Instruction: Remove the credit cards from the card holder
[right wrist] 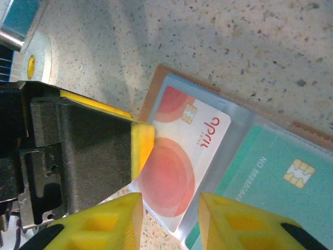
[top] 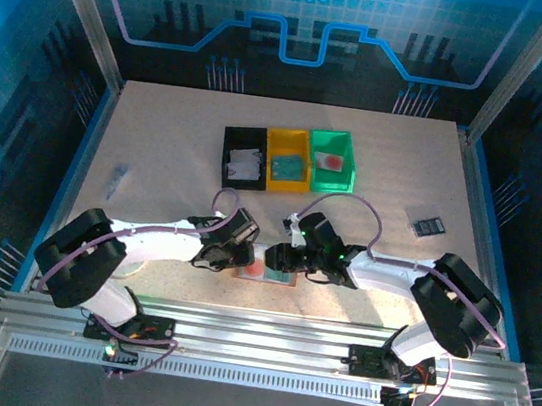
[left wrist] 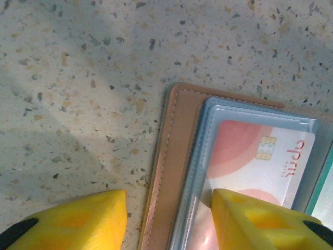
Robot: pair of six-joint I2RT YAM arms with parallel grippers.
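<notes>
We see the holder (top: 266, 273) lying open on the table (top: 158, 147) near its front edge, between both grippers. Our left gripper (left wrist: 169, 208) stands released, straddling the holder's edge, one finger over the reddish card (right wrist: 177, 156). Our right gripper (right wrist: 169, 213) is released too, above that card's end. A teal card (right wrist: 276, 182) lies in the next pocket.

Pinkish-tan open card holder (top: 273, 276) is laid flat on the speckled beige table (top: 159, 137), with a reddish card (top: 254, 267) seen inside. It is flanked by the left gripper (top: 236, 259) and right gripper (top: 279, 258). Black plastic bin (top: 245, 157), yellow plastic bin (top: 287, 158) and green plastic bin (top: 331, 161) are lined up behind.
</notes>
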